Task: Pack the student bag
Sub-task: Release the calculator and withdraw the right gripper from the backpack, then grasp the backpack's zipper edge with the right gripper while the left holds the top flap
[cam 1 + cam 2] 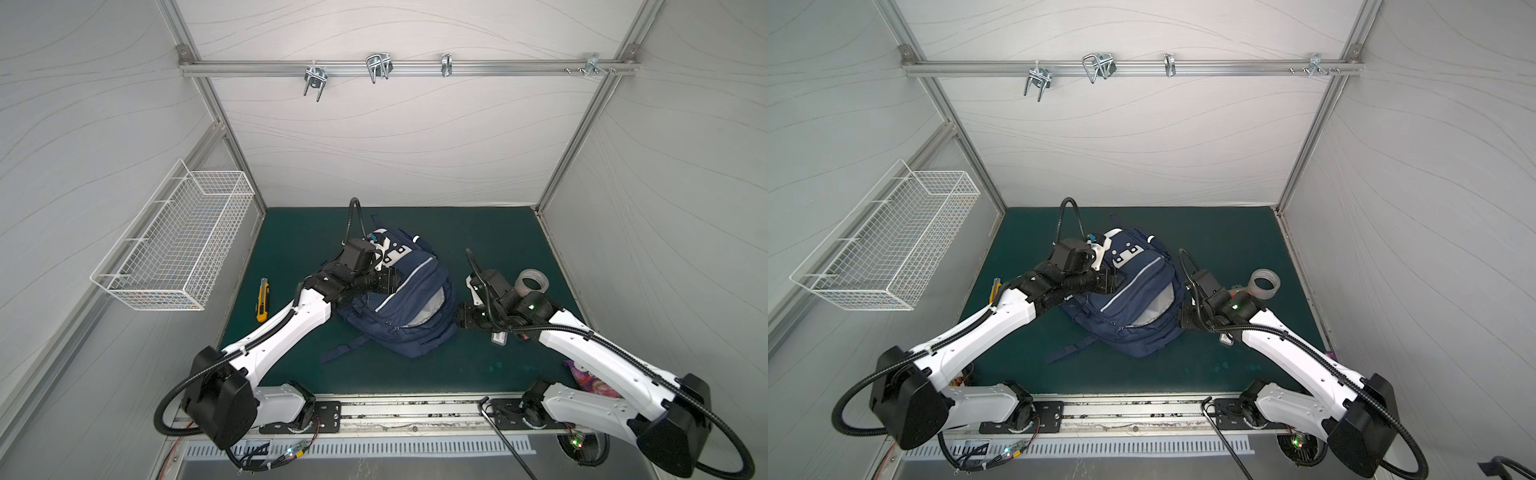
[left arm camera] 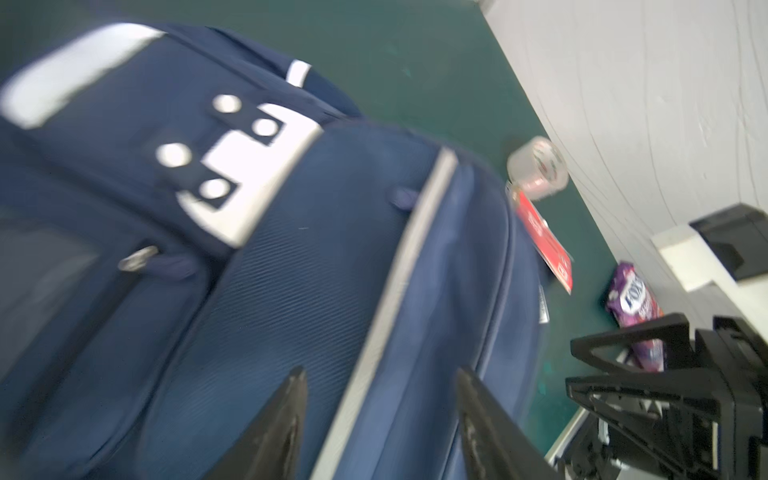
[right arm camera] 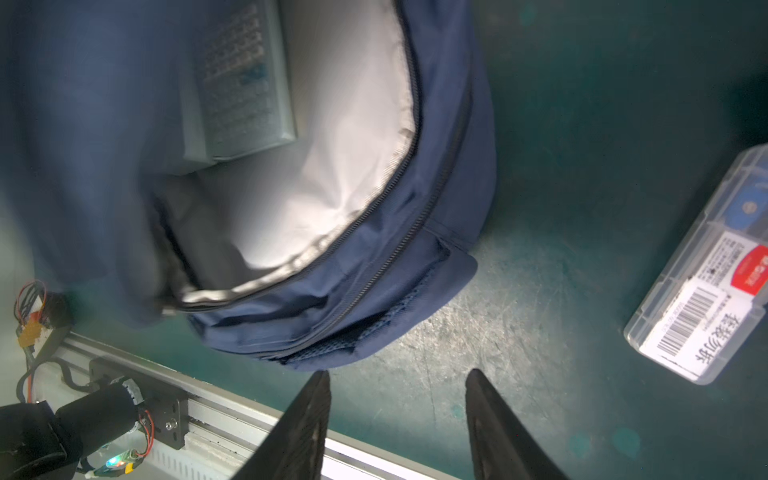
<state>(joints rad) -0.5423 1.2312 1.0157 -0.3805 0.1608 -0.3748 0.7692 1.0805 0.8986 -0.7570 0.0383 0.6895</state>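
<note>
1. While the student bag (image 1: 415, 270) lies slumped on the green bench (image 1: 498, 232), it sits between the two sets of fingers: right under the left fingers (image 2: 297, 399) and just ahead of the right fingers (image 3: 311, 415).
2. Left fingers stand apart over the bag's front panel, one on either side of a pale stripe (image 2: 399, 291), with nothing pinched. That wrist view is blurred.
3. Right fingers are parted too and empty, over bare bench just short of the bag's open mouth.
4. That mouth is unzipped, showing grey lining (image 3: 332, 145) and a flat grey item (image 3: 245, 83) inside.
5. The bag looks soft and floppy, probably light with so little in it. Its cloth will likely sag and fold instead of holding a shape, and the smooth weave may slip under a shallow pinch.
6. Best holds, I judge, are the stiffer zip edge of the upper flap, to keep the mouth open, or the top handle for shifting it.
7. A clear case (image 3: 702, 291) lies beside the right fingers, and a tape roll (image 1: 532, 282) lies near them too.
</note>
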